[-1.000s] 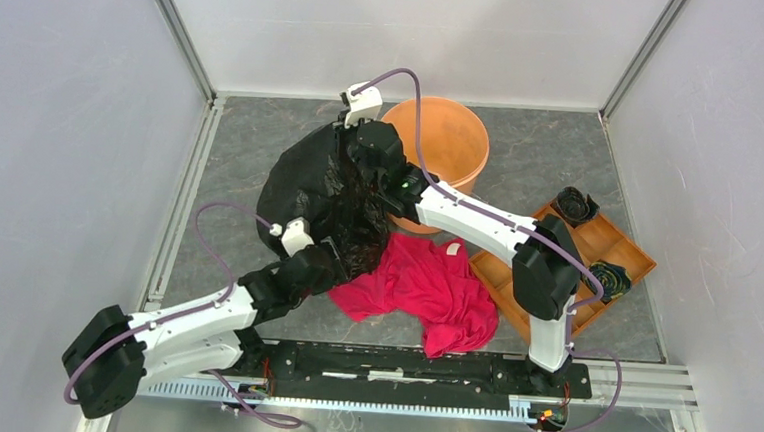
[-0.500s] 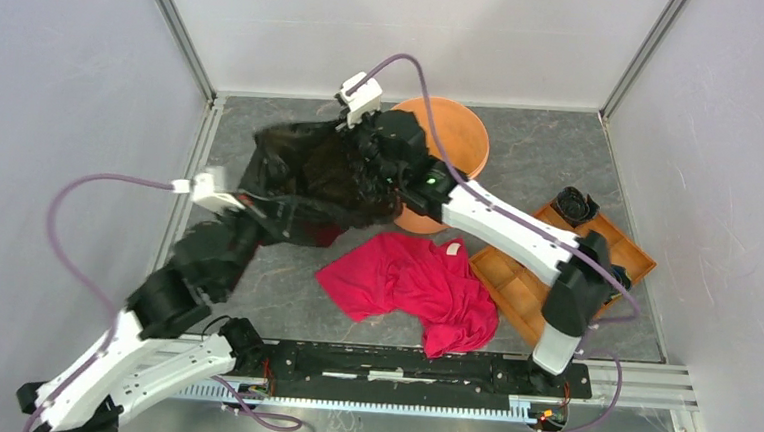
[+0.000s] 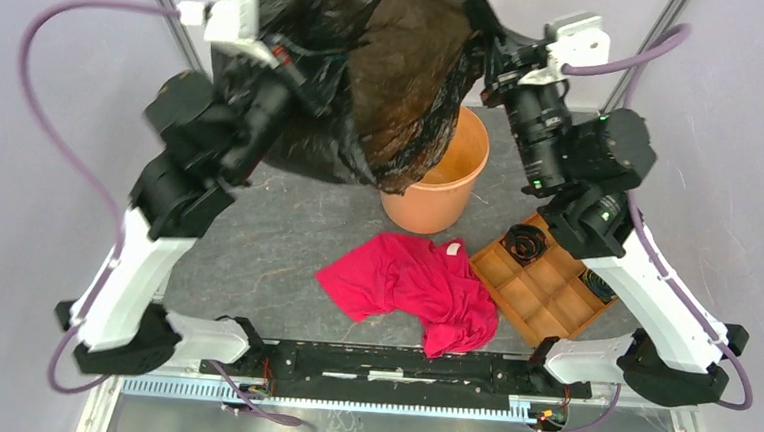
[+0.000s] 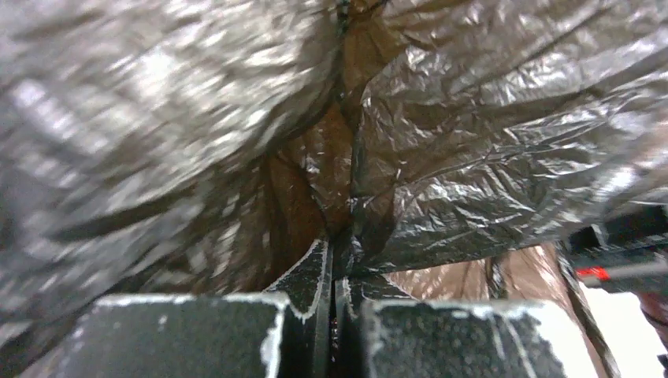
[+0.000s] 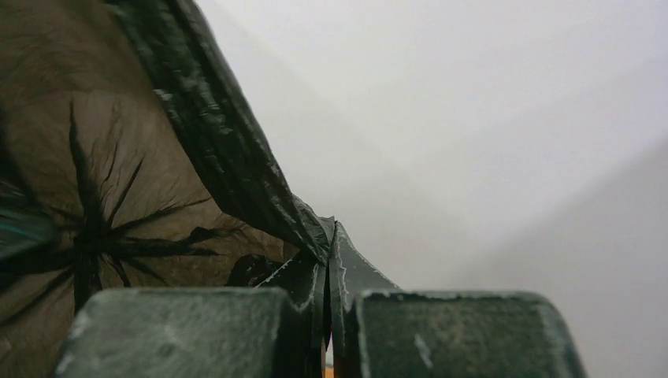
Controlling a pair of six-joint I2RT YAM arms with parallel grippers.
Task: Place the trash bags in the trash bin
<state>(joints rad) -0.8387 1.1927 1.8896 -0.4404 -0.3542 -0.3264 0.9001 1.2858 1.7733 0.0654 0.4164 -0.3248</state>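
The trash bag (image 3: 367,65), glossy wrinkled black film showing brown where stretched, hangs spread high between the arms, its lower end over the rim of the trash bin (image 3: 428,211). The left gripper (image 4: 332,264) is clamped on its film, and the right gripper (image 5: 328,264) is clamped on its edge. A red cloth (image 3: 414,283) lies before the bin, with a brown tray (image 3: 545,304) to its right.

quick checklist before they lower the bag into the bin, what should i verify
1. Left gripper grip on the trash bag: ok, jaws closed on a fold of film.
2. Right gripper grip: ok, closed on the bag's edge.
3. Trash bin upright: ok.
4. Bag's hanging end inside the rim: cannot tell; from above it overlaps the rim on the left arm's side.
5. Red garment apart from the bin: ok, lying nearer the arm bases.
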